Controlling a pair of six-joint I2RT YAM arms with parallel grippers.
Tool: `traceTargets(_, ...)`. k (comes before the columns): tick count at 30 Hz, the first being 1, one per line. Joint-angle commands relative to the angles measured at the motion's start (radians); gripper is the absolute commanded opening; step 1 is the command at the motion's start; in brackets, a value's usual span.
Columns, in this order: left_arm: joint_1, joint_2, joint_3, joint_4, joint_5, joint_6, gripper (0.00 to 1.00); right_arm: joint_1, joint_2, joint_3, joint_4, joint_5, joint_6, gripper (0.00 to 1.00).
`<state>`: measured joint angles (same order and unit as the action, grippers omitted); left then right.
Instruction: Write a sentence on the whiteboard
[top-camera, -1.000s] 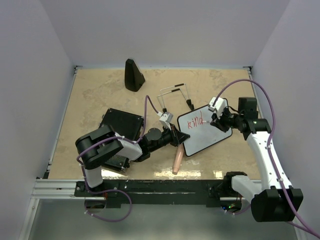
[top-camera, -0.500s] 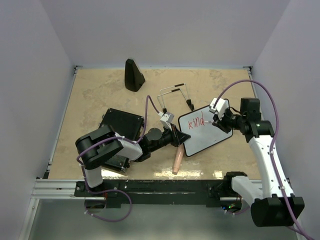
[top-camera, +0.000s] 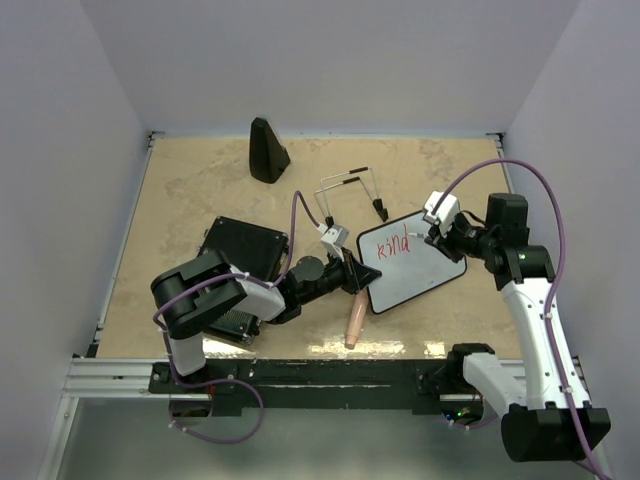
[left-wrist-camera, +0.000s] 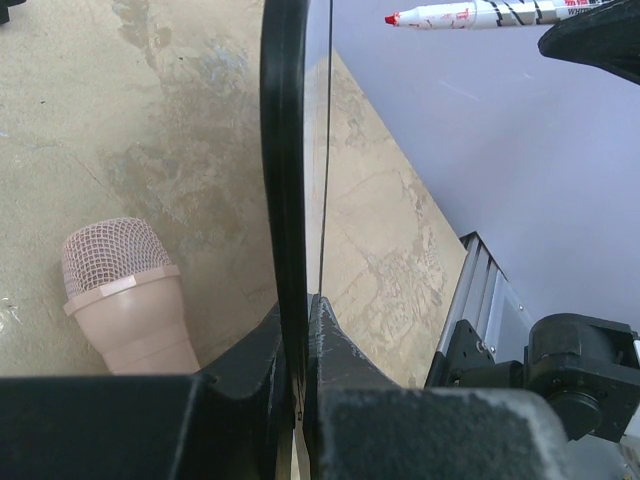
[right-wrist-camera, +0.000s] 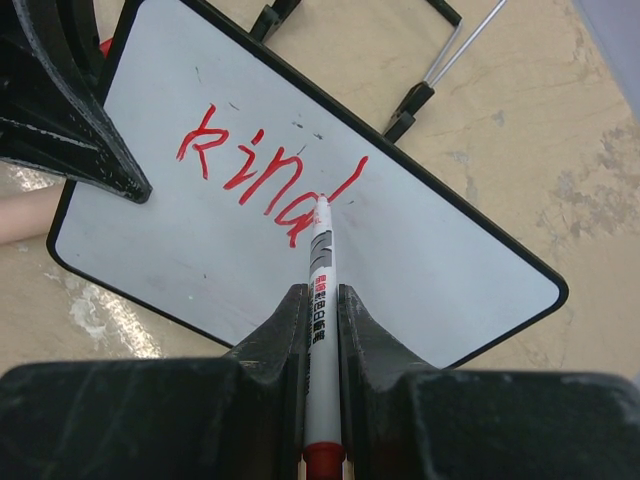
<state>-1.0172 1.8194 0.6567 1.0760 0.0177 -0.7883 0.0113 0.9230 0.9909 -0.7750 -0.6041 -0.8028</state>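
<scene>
Right tool (right-wrist-camera: 320, 300) pinches a red marker (right-wrist-camera: 322, 255), tip at the "d" of "kind", legible from the right wrist and the top, on the whiteboard (right-wrist-camera: 430, 265), right of centre. The left wrist view shows it edge-on, clamped in the left tool (left-wrist-camera: 297, 322), with a pink microphone (left-wrist-camera: 125, 290) beside.

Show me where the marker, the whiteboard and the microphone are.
marker (right-wrist-camera: 320, 285), right wrist view, on its white barrel.
whiteboard (top-camera: 418, 275), top view, on its bare white face beside the red writing.
microphone (left-wrist-camera: 112, 255), left wrist view, on its mesh head.
</scene>
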Motion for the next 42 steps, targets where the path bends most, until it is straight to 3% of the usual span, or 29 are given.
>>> traceTargets(1, -0.015, -0.022, -0.011, 0.002, 0.019, 0.06, 0.0, -0.01, 0.0, 0.005, 0.017, -0.031, 0.002, 0.0)
traceTargets(13, -0.015, -0.02, -0.014, 0.013, 0.019, 0.066, 0.0, -0.171, 0.04, 0.002, -0.064, -0.128, -0.121, 0.0)
traceTargets(22, -0.017, -0.029, -0.017, 0.01, 0.024, 0.073, 0.0, -0.175, 0.045, -0.031, -0.067, -0.194, -0.145, 0.0)
traceTargets(42, -0.015, -0.016, -0.006, 0.018, 0.036, 0.077, 0.0, -0.175, 0.102, -0.067, 0.052, -0.172, -0.081, 0.0)
